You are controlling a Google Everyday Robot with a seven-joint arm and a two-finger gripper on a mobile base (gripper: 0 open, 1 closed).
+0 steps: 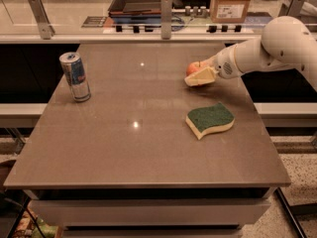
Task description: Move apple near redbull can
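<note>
The apple (192,67), small and red-orange, is at the right rear of the brown table (138,148). My gripper (194,75) reaches in from the right on a white arm and is closing on the apple; a cream finger (202,78) covers the apple's lower front. The redbull can (75,77), slim and silver-blue, stands upright near the table's left edge, far to the left of the apple and gripper.
A green-and-yellow wavy sponge (210,119) lies on the table in front of the gripper. Behind the table runs a counter with a dark tray (141,1), a cardboard box (231,3) and metal posts (166,16).
</note>
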